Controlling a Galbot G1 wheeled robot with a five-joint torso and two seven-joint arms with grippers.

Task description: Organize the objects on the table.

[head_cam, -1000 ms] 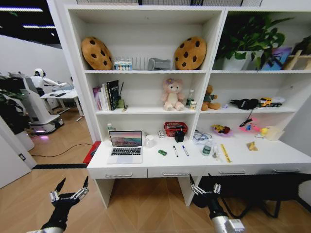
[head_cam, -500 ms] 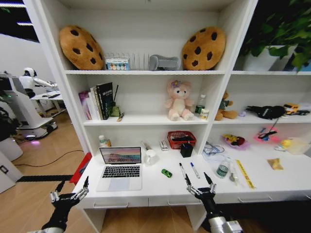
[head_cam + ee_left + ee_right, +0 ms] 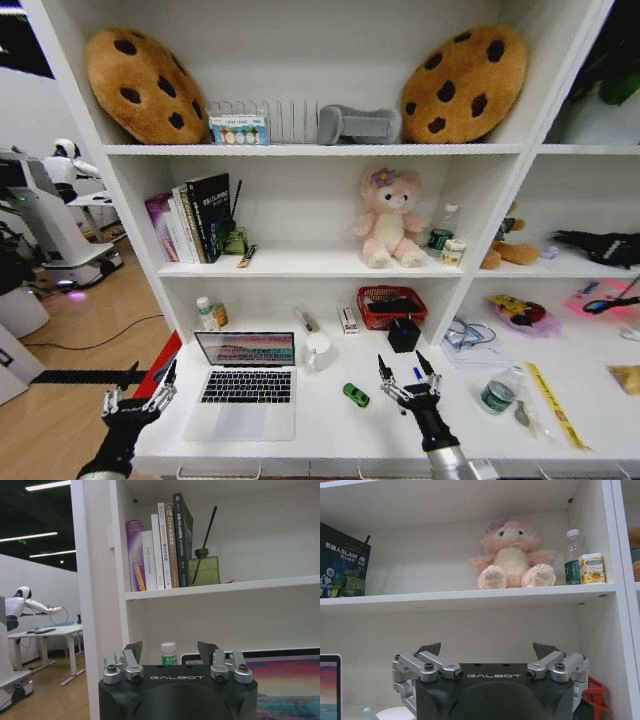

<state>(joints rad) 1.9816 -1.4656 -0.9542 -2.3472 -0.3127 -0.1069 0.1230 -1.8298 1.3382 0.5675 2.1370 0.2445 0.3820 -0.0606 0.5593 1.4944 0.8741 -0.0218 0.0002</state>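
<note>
The open silver laptop [image 3: 243, 385] sits at the left of the white table [image 3: 330, 432]. To its right lies the small green gadget [image 3: 356, 395]. A marker pen [image 3: 417, 374] peeks out behind my right gripper [image 3: 403, 365], which hangs open above the table's front part, just right of the gadget. The clear green-labelled bottle [image 3: 497, 392] is farther right. My left gripper [image 3: 150, 378] is open at the table's left front corner, beside the laptop. In the wrist views both pairs of fingers [image 3: 132, 650] [image 3: 430, 649] are spread, with the laptop screen [image 3: 285, 675] just ahead of the left ones.
A white mug [image 3: 318, 350], a red basket [image 3: 391, 305] and a black box [image 3: 404, 333] stand behind the objects. A yellow ruler [image 3: 555, 405] lies at the right. Shelves above hold books [image 3: 190, 220], a pink plush [image 3: 391, 217] and cookie cushions [image 3: 143, 85]. Another robot [image 3: 45, 225] stands far left.
The camera has moved in toward the desk, so everything looks larger and lower. Both open grippers now reach the table's front edge, the right one over the tabletop.
</note>
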